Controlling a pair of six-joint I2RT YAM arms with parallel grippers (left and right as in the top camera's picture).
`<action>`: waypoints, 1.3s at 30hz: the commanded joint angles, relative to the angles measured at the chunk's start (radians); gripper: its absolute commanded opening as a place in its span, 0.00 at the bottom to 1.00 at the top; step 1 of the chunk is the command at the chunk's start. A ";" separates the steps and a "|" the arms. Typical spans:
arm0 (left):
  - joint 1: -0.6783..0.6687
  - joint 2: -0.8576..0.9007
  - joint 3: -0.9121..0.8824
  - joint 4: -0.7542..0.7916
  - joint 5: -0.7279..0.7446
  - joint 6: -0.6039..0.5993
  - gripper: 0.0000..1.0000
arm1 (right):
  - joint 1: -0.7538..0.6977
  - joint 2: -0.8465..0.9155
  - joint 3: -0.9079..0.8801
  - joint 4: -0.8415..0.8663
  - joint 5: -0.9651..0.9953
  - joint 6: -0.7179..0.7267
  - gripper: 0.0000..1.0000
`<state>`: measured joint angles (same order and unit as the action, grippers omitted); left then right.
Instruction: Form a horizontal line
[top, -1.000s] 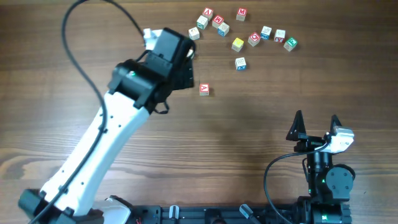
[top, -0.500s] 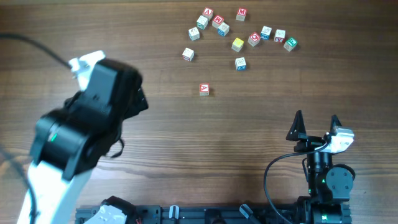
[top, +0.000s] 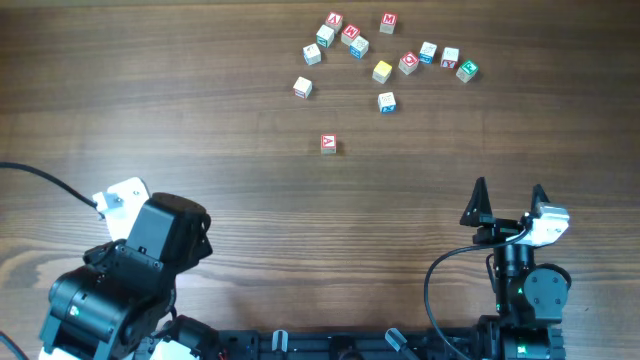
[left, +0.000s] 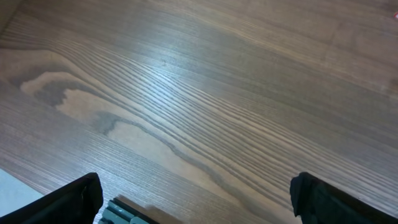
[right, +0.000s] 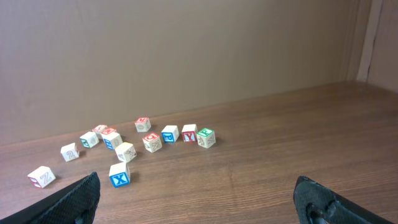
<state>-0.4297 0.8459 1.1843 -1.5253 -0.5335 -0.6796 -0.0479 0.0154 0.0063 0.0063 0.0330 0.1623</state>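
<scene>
Across the far half of the worktop, the three cubes are lying scattered rather than lined up. The red-faced cube is sitting alone, nearest the robot. The white cube with blue-green print is lying farther back and to its right, and the yellow cube is resting just behind that one. No two are sharing a row, so I am judging the line as barely begun. At best the red-faced cube is serving as an anchor, with the other two waiting to be brought level with it.

Neither arm is holding anything. The left end effector is hanging over bare wood at the near left, fingers spread wide. The right end effector is sitting at the near right, fingers likewise apart, well away from every cube.

Around the yellow cube, the other letter cubes are crowding the back edge, one with a red letter just beside it. This probably makes that pick the tightest. A lone pale cube is lying off to the left. Wood on either side of the red-faced cube is lying open.
</scene>
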 joint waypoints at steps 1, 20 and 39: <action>0.003 -0.003 -0.002 0.003 0.005 -0.017 1.00 | -0.005 -0.004 -0.001 0.003 -0.013 -0.004 1.00; 0.003 -0.003 -0.002 0.003 0.005 -0.017 1.00 | -0.005 -0.004 -0.001 0.003 -0.012 -0.003 1.00; 0.003 -0.003 -0.002 0.003 0.005 -0.017 1.00 | -0.005 -0.004 -0.001 0.349 -0.381 1.570 1.00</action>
<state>-0.4297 0.8459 1.1843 -1.5230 -0.5262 -0.6796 -0.0498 0.0174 0.0055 0.2501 -0.2813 1.9831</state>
